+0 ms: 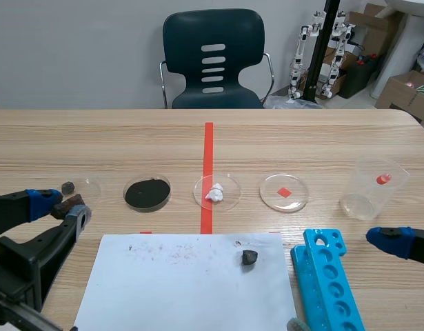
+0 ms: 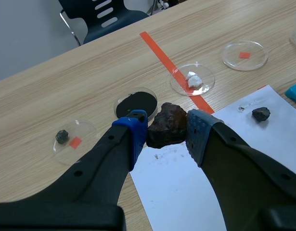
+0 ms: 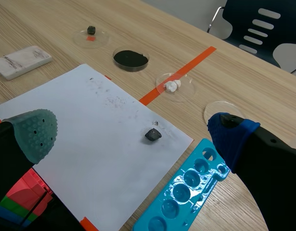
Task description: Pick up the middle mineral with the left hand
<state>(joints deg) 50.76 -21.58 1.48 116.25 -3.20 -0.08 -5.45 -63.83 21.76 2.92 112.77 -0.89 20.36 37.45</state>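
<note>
Mineral [image 2: 167,131] — dark, reddish-brown — sits clamped between the left jaws, which are closed on it and hold it clear of the counter [image 2: 51,86]; white sheet [image 2: 186,187] lies beside and below them. Lift judged done — only a steady hold is left

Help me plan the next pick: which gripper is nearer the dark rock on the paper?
Right. The right gripper, open, has the rock just ahead; the left gripper, holding a reddish mineral, is by the paper's opposite corner.

No legible txt, nos. or brands anywhere. White block [image 3: 22,61] on table [image 3: 42,19]: dark marks, can't read. Cardboard boxes [image 1: 403,88] at back: too small.
</note>
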